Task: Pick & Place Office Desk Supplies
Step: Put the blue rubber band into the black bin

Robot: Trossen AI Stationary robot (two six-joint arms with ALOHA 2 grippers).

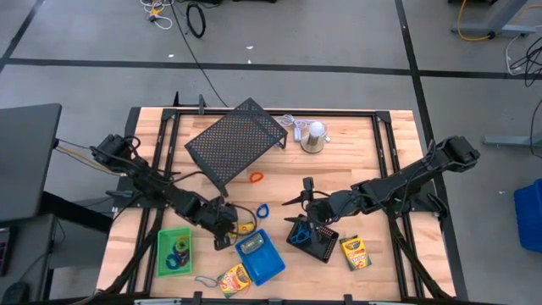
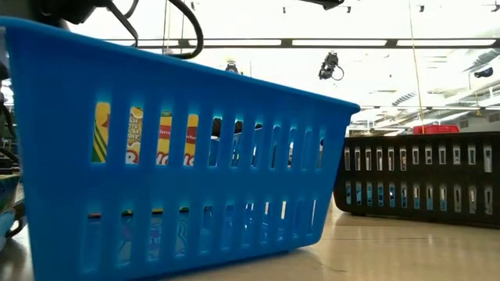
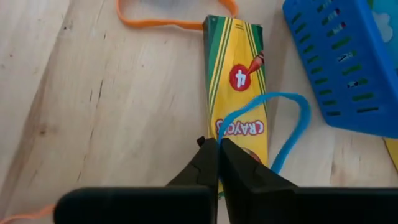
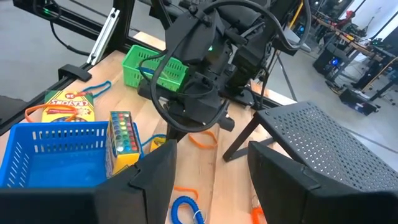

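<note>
My left gripper [image 1: 223, 230] is down at the table between the green tray [image 1: 175, 252] and the blue tray [image 1: 259, 257], shut on a thin blue elastic loop [image 3: 292, 121]. That loop lies over a yellow-green crayon box [image 3: 239, 74] flat on the wood. My right gripper [image 4: 214, 180] hangs open above the table beside the black-mesh tray [image 1: 312, 238], with nothing between its fingers. A second blue loop [image 1: 262, 209] and an orange loop [image 1: 256, 177] lie loose on the table. More crayon boxes lie near the front edge [image 1: 235, 278] and at the right [image 1: 356, 252]. My left gripper pinches one end of the blue loop [image 3: 219, 132] between its two fingertips [image 3: 208, 155], slanting steeply down from the table's left. That end lies on the crayon box's printed face. The rest of the loop curves slack over the box's edge onto the wood.
A large black mesh rack [image 1: 235, 140] stands at the back, a silver dome with a white cord [image 1: 313, 135] to its right. An orange loop [image 3: 174, 23] lies just beyond the crayon box. The blue tray [image 2: 172, 156] fills the low view and holds a small box [image 4: 121, 140].
</note>
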